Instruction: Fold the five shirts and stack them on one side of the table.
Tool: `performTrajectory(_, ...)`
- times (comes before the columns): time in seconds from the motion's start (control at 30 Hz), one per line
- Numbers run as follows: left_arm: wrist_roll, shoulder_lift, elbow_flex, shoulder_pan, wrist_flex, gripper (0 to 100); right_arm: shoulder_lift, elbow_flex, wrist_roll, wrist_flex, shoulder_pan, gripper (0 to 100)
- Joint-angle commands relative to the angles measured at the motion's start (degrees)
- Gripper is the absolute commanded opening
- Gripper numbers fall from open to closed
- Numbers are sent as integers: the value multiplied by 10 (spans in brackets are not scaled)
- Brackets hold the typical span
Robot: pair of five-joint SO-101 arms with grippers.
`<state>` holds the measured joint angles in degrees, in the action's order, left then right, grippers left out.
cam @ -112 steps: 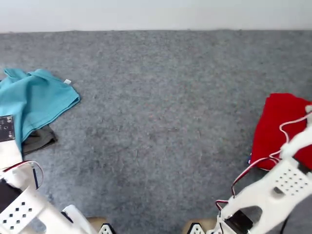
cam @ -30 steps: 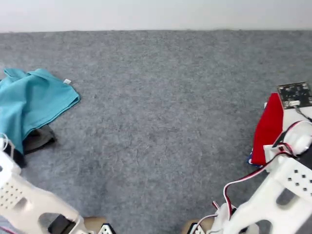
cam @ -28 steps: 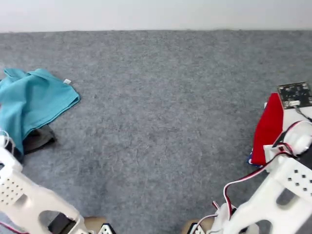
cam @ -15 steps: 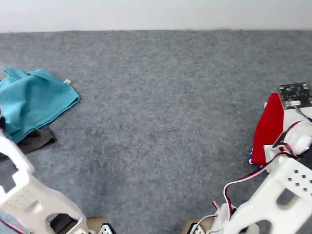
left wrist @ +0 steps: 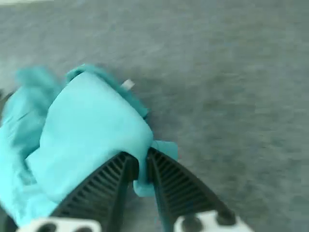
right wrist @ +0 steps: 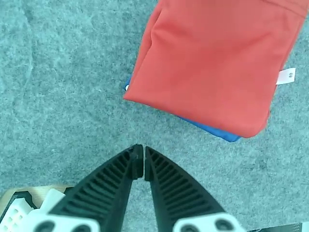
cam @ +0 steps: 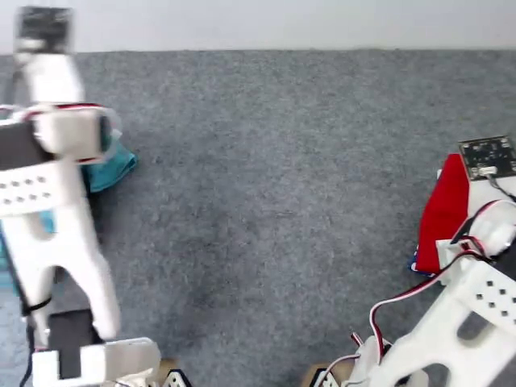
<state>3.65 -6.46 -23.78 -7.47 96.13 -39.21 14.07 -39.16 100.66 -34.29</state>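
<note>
Pinching seemingly one teal shirt is left pincer; right pincer is pressed together.

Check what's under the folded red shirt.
A blue shirt's edge pokes out beneath the red shirt; the rest is covered, so any further layers can't be seen.

There are four shirts to count. One is a teal shirt, at about 9 o'clock on the desk. One is a red shirt, at about 3 o'clock. One is a blue shirt, peeking out from under the red one. One is a dark grey shirt, by the teal one. That makes one pile of two shirts and two other shirts.

There are two little white tags, one tag on the teal shirt and one tag on the red shirt.

There are two white robot arms, the left arm and the right arm. Each has one pair of black jaws, so two pairs.

There is one grey desk.
</note>
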Motion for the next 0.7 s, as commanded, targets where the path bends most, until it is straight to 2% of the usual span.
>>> performTrajectory(0.0,-16,-22,-19,128,-3,12,-13,-4,4,22,-4,12)
performTrajectory(0.13,-12,12,-1,236,-11,12,-13,-4,4,22,-4,12)
performTrajectory(0.3,-10,93,2,319,4,32,-13,-2,4,22,-4,12)
performTrajectory(0.47,0,130,-11,334,27,178,-10,-2,4,21,-4,12)
performTrajectory(0.67,41,102,-64,305,46,188,-11,-2,3,21,-4,12)
